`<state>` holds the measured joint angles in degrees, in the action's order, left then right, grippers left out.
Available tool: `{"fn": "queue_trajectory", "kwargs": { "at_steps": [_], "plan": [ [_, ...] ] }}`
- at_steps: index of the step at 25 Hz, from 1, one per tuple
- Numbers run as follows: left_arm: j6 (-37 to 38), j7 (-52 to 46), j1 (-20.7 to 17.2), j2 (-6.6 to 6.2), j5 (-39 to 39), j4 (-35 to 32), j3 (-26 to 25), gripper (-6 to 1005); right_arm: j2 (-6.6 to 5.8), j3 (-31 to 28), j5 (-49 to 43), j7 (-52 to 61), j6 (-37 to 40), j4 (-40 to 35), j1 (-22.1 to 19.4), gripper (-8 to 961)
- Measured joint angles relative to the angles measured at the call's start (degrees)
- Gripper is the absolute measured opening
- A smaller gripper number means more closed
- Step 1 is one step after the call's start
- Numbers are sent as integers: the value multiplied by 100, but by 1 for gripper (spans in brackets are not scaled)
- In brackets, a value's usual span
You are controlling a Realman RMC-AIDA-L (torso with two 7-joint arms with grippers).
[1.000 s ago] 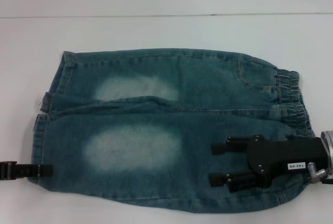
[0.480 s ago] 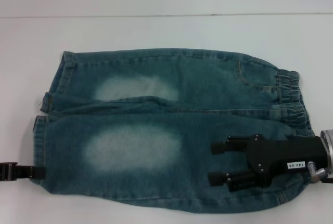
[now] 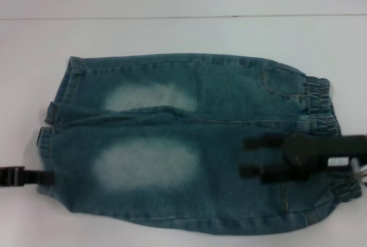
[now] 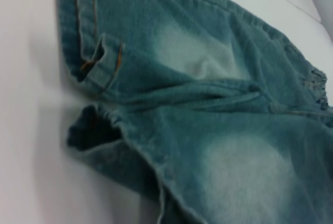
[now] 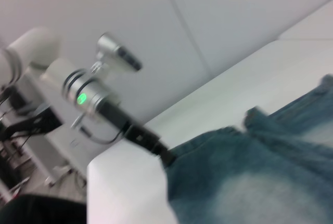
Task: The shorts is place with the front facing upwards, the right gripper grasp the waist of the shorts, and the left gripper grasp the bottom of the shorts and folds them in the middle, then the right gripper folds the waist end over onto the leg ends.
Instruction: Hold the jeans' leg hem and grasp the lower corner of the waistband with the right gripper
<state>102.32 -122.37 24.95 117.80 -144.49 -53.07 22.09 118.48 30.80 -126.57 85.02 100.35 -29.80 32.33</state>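
Observation:
The shorts lie flat on the white table, front up, with pale thigh patches. The gathered waistband is at the right and the leg hems at the left. My right gripper hovers over the waist end, open, its two fingers pointing left with only denim below them. My left gripper reaches in from the left edge and meets the hem of the near leg. The left wrist view looks down on the leg openings. The right wrist view shows the left gripper at the edge of the shorts.
The white table runs back beyond a line that is a seam in it. The right wrist view shows the table's left corner, with the left arm and its green light coming in over it.
My right gripper has shifted right and toward the back, uncovering the near waistband. The left gripper has moved a little toward the back, and the near leg hem has shifted with it.

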Motion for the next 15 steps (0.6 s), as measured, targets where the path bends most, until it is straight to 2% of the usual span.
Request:
{"fn": "queue_trajectory", "kwargs": {
  "at_steps": [5,7,11,15],
  "plan": [
    [-119,4,136,-37,191,61,-4,2,-95,-158,-1,1086,223,-879,-30,941],
    [-209,11,160,-41,297,66,-4,2,-180,-98,-43,1494,313,-1264,-45,941],
    [-424,30,196,-46,494,70,-3,3,-518,164,-340,2068,680,-1817,-33,941],
    [-547,65,201,-47,613,70,7,3,-866,410,-744,2177,1091,-2144,1,940]
  ]
}}
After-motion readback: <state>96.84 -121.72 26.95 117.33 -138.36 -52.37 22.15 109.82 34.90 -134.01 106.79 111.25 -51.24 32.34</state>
